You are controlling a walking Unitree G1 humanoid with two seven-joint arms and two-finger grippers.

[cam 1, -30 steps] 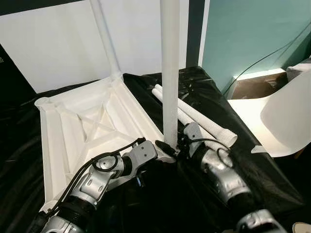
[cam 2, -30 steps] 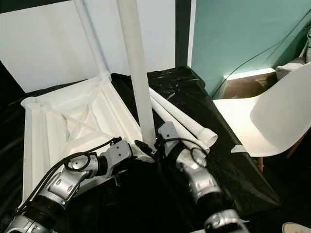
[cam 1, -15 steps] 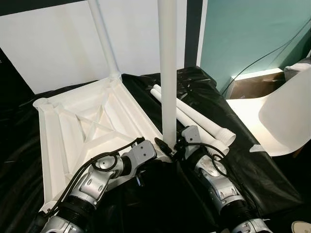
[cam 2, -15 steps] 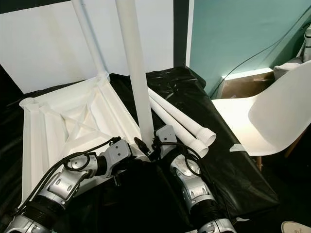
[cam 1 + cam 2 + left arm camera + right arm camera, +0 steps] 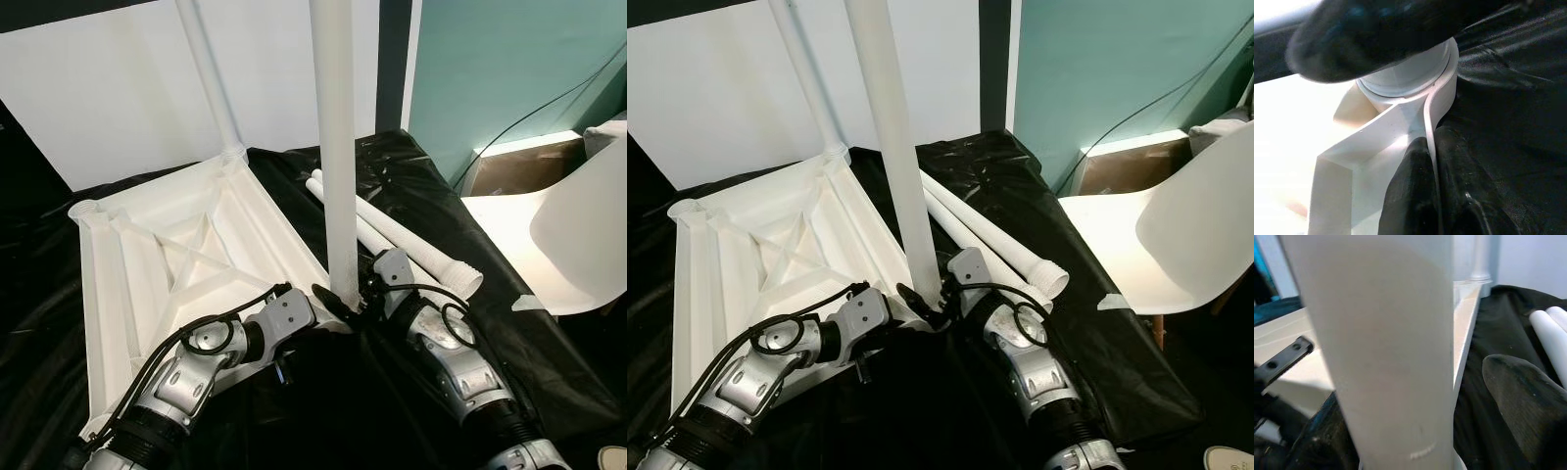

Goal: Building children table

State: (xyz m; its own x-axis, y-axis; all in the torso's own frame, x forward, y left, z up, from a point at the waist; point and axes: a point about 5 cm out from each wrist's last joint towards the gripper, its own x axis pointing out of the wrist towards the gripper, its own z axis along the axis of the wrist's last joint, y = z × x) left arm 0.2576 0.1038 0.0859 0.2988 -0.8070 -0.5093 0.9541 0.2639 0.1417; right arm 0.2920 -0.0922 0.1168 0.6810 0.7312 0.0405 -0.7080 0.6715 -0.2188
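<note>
Surface [image 5: 549, 343] covered in black plastic sheet, white wall behind, teal wall to the right, white chair [image 5: 1185, 235] just off the right edge. Upside-down white tabletop [image 5: 167, 264] lies on the left half; one leg [image 5: 208, 73] stands in its far corner socket. Second leg [image 5: 335, 147] stands upright in the near right corner socket. Left claw [image 5: 1432, 188] is pinched shut on the tabletop's thin rim right beside that socket. Right claw [image 5: 1400, 431] sits at the leg's base, fingers spread either side of it; can't tell if they press it. Two spare legs [image 5: 989, 235] lie just right of the upright one, behind the right arm. Versus 1 s ago: leg top tips slightly more to the left, both claws in the same spots. Open sheet to the right of the spare legs and in front of the tabletop's near edge.
</note>
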